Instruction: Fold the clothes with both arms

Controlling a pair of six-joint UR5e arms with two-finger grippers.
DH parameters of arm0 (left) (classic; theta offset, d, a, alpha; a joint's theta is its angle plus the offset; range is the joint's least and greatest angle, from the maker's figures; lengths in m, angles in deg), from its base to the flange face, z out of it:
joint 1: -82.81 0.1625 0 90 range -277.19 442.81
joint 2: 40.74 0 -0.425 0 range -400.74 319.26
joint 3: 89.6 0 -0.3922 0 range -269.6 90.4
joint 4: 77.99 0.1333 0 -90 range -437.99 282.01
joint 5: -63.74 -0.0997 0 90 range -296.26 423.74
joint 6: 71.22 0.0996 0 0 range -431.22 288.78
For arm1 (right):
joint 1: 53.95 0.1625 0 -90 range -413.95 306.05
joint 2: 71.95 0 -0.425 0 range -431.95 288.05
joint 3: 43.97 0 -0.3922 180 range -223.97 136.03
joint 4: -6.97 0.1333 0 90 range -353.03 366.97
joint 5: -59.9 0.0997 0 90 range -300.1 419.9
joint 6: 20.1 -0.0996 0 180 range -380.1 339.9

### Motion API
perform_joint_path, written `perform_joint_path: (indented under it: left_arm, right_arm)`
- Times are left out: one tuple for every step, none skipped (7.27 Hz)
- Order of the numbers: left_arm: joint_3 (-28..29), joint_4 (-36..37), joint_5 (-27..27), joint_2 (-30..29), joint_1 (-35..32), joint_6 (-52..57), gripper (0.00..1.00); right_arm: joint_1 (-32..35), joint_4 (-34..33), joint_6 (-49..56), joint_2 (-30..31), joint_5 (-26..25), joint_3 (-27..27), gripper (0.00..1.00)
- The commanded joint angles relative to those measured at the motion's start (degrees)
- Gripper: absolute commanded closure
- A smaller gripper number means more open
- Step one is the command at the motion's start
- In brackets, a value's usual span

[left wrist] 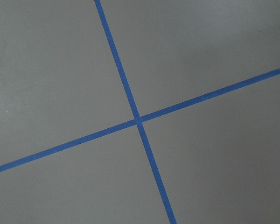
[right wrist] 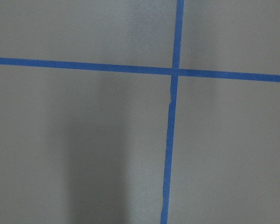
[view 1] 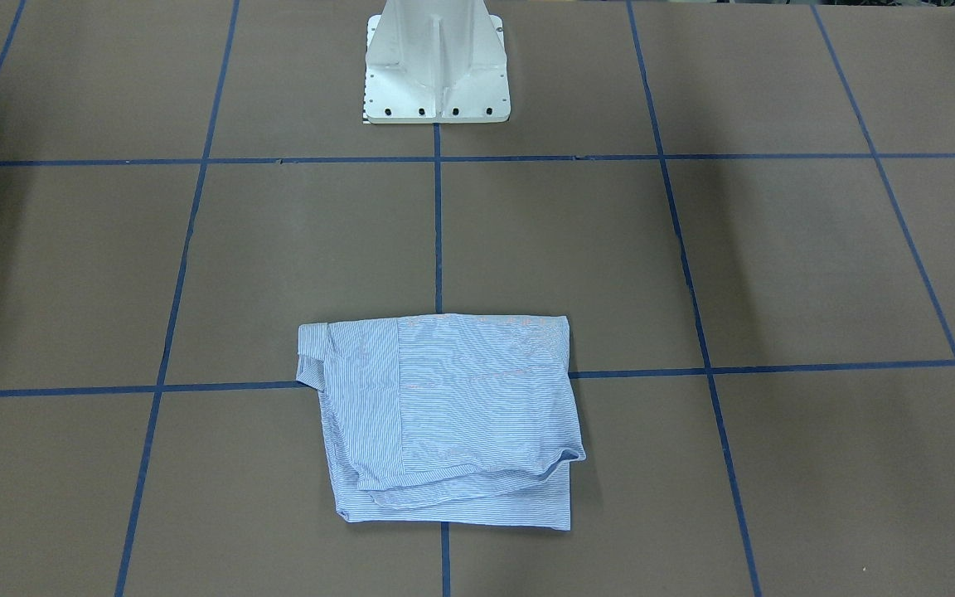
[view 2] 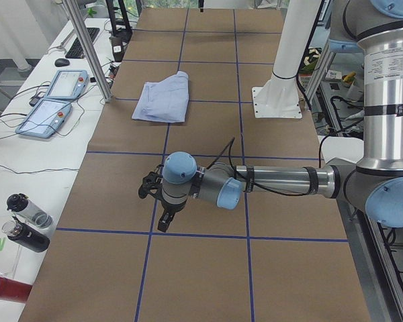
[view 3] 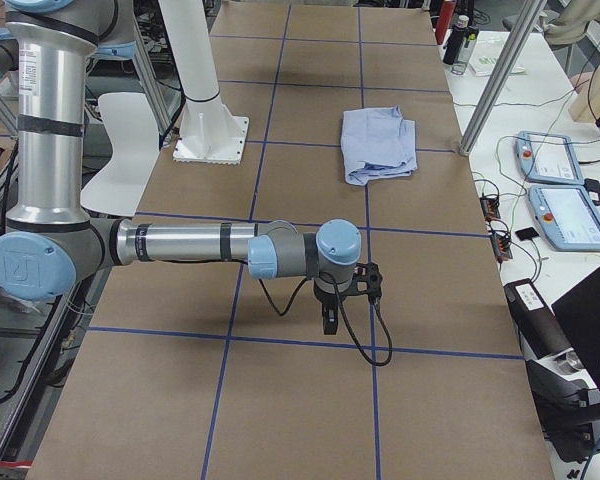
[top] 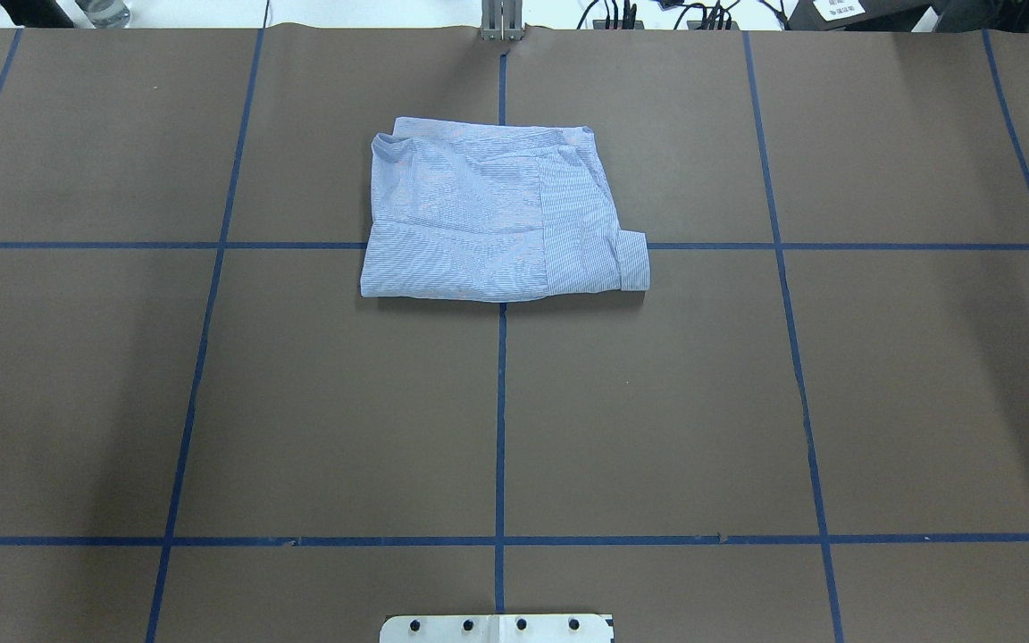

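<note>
The clothes are one striped light blue shirt [view 1: 444, 414], folded into a rough rectangle on the brown table [top: 497, 402], astride a blue tape line at the far side from the base. It also shows as the shirt [view 2: 162, 98] and the shirt [view 3: 380, 143] in the side views. My left gripper [view 2: 162, 221] hangs low over bare table, well away from the shirt. My right gripper [view 3: 330, 322] does the same at the other end. Both appear only in side views, so I cannot tell if either is open or shut. The wrist views show only table and tape.
The white pedestal base [view 1: 436, 83] stands at the robot's edge of the table. Two teach pendants [view 2: 54, 100] and a metal post [view 2: 87, 47] sit beside the table near the shirt. Bottles [view 2: 27, 221] stand on the side bench.
</note>
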Motion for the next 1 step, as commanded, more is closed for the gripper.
perform_joint_path:
  left_arm:
    - [-0.14,-0.05,0.00,-0.08,0.06,0.07,0.00]
  right_arm:
    - [0.00,0.83,0.04,-0.01,-0.08,0.06,0.00]
